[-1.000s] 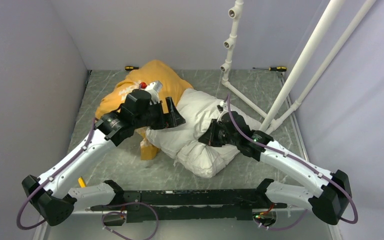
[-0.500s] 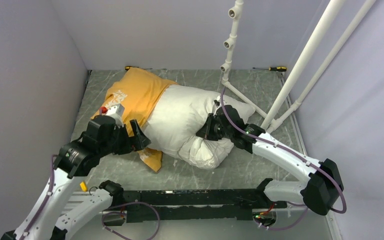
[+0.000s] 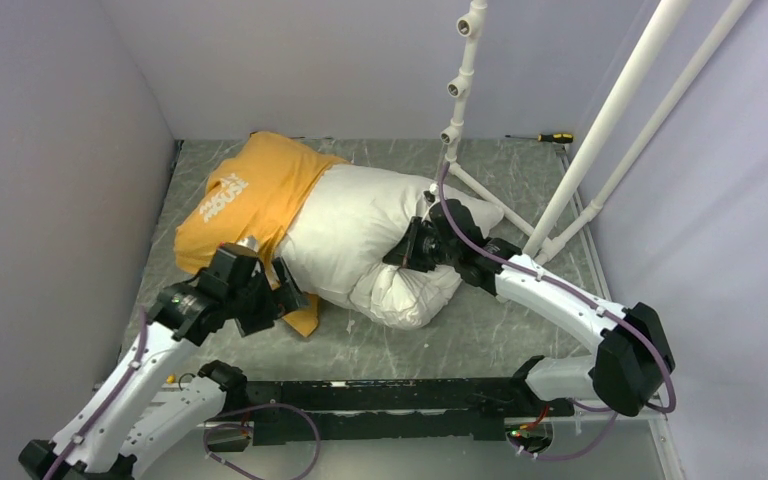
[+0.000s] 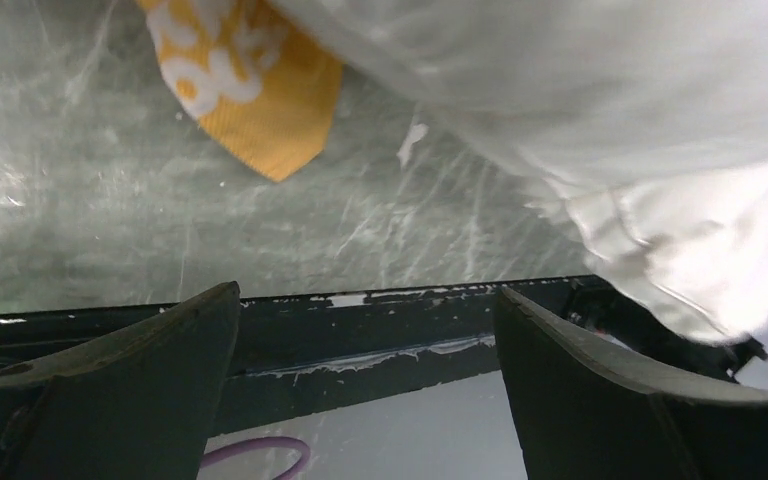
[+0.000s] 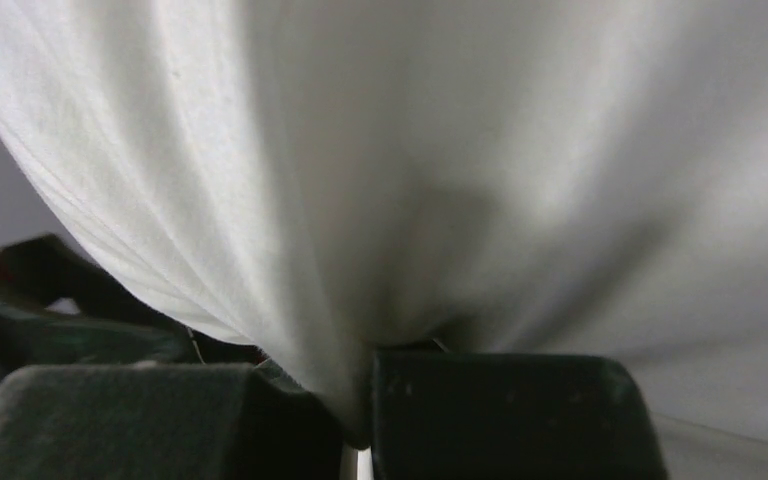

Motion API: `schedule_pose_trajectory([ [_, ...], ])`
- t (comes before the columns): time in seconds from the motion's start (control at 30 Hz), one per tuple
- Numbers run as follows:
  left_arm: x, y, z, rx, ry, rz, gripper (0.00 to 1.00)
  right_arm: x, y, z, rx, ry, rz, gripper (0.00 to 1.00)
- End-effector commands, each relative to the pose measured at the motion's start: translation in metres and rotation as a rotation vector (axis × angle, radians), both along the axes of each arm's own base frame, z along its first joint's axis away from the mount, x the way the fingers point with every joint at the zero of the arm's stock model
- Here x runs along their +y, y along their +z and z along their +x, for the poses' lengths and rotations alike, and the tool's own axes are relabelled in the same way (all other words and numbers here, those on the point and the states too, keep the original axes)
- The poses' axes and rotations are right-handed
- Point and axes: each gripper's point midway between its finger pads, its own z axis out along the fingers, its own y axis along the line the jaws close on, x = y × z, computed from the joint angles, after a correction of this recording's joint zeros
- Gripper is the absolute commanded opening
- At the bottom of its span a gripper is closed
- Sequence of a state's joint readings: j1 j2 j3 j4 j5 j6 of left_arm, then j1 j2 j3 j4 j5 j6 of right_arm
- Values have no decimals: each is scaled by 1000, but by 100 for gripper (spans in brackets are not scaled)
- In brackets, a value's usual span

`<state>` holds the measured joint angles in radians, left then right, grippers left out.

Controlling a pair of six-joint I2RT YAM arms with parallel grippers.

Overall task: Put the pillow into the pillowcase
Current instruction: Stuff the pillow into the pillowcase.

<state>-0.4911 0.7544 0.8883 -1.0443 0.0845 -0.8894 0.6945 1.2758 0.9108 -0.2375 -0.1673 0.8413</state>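
While the right end effector (image 3: 407, 256) is pressed together on a fold of the pillow (image 3: 355, 235), the left end effector (image 3: 278, 297) stands spread wide and holds nothing.

Pillow: it lies across the middle of the counter (image 3: 520, 170), running from far left towards near right. Its far-left end is covered by the pillowcase (image 3: 250, 195). The greater part is outside the case and bare. The near-right end is bunched and creased where the right end effector pinches it.

Pillowcase: orange-yellow fabric with white print, lying towards the far-left corner of the counter. One orange corner sticks out from under the pillow on the side towards the near edge, just beside the left end effector.

Left wrist view: the two fingers (image 4: 130, 390) are well apart with nothing between them. Beyond them lie bare counter, the orange corner with white print, and the white pillow fabric at upper right. The fingers touch neither cloth.

Right wrist view: white fabric fills the picture and a gathered fold runs down into the narrow gap between the two closed fingers (image 5: 500, 410).

Other items: a screwdriver (image 3: 558, 137) lies at the far edge near the far-right corner. A white pipe frame (image 3: 600, 130) rises from the right half of the counter. A black rail (image 3: 380, 395) runs along the near edge between the arm bases.
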Motion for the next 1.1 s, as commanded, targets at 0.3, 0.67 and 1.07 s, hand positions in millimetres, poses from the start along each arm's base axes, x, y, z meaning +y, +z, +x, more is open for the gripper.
schedule_pose_trajectory([
  [0.3,8,-92,40,-111,305,-145,98,18,54,35,-109,-22,186,0],
  [0.67,-25,-57,84,-353,33,-283,0,19,41,27,-70,-2,205,0],
  [1.07,-125,115,4,-500,-564,-364,0,84,83,14,-88,149,452,0],
])
